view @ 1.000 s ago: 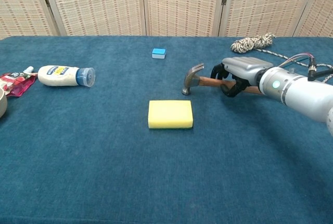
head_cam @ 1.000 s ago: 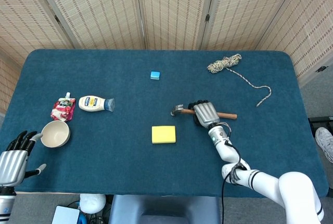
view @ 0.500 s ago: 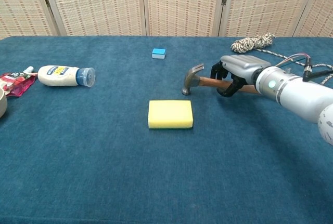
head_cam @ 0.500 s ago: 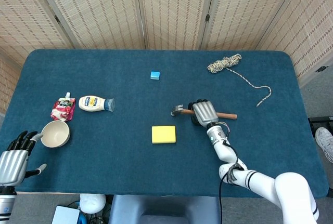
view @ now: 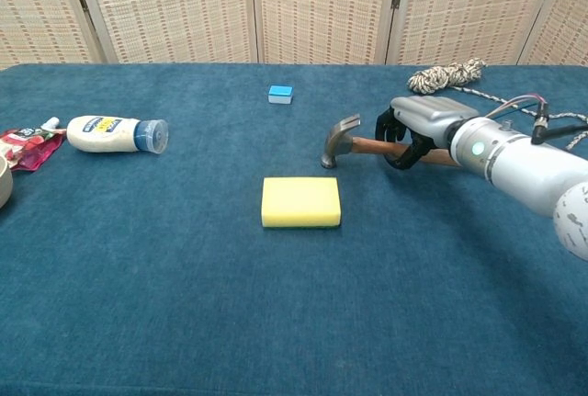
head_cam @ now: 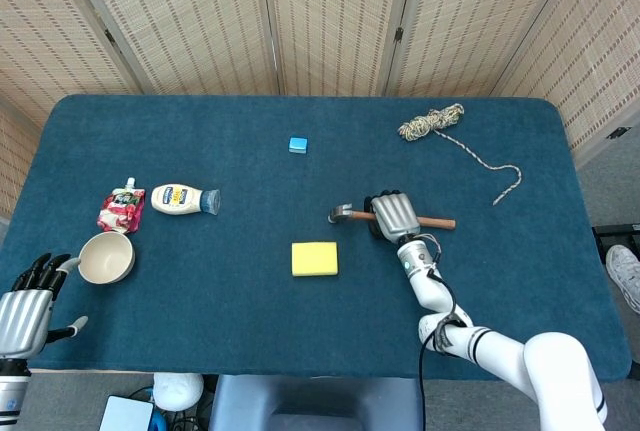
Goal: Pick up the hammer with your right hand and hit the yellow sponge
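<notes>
The hammer (head_cam: 342, 214) lies right of the table's middle, its metal head (view: 341, 139) pointing left and its wooden handle running right. My right hand (head_cam: 394, 216) sits over the handle, and in the chest view its fingers (view: 397, 143) curl down around the wood. The handle's tail (head_cam: 438, 222) sticks out to the right of the hand. The yellow sponge (head_cam: 315, 258) lies flat just in front and left of the hammer head (view: 300, 201), apart from it. My left hand (head_cam: 22, 313) hovers above the near left table edge, fingers spread and holding nothing.
A small blue block (head_cam: 298, 144) sits at the back centre. A mayonnaise bottle (head_cam: 183, 198) on its side, a red pouch (head_cam: 121, 210) and a white bowl (head_cam: 106, 257) are at the left. A coiled rope (head_cam: 432, 122) trails along the back right.
The right wrist and forearm have shifted slightly while the hand stays wrapped on the handle. Hammer and sponge have not visibly moved.
</notes>
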You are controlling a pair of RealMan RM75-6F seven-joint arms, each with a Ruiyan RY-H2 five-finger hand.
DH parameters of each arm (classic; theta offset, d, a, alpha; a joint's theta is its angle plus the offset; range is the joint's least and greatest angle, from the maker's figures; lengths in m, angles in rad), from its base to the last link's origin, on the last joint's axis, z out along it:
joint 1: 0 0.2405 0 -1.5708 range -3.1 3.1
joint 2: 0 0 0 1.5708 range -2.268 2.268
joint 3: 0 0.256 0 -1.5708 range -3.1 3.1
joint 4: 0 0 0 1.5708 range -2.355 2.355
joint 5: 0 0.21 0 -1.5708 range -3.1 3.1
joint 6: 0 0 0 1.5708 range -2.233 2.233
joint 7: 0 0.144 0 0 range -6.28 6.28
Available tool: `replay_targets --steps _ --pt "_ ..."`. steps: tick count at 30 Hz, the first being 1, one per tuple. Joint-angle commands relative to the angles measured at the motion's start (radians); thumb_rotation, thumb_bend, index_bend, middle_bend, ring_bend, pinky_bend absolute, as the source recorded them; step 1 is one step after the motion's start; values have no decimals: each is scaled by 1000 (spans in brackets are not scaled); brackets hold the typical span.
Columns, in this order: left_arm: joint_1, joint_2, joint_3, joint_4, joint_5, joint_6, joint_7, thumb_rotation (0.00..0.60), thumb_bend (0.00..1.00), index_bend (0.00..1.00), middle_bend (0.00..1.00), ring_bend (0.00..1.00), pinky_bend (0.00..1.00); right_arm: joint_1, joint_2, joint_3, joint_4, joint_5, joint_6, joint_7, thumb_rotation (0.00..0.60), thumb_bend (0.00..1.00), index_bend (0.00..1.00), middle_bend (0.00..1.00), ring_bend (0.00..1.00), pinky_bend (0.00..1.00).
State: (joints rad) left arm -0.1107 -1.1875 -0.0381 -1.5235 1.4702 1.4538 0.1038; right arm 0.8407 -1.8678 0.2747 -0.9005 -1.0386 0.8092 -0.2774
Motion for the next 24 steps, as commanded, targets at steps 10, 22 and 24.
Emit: replay_targets --steps 10,22,24 --pt "2 -3 0 6 -3 0 -5 600 105 195 182 109 245 0 -15 -2 22 -2 1 -8 600 491 549 524 374 355" --pt "7 -2 2 7 0 6 -13 600 105 194 182 109 245 -16 -21 -16 36 -30 20 3 600 749 638 590 457 428" --pt "9 -1 2 7 0 7 -13 600 105 194 182 109 245 -18 -17 -14 31 -34 24 9 600 787 651 601 473 443"
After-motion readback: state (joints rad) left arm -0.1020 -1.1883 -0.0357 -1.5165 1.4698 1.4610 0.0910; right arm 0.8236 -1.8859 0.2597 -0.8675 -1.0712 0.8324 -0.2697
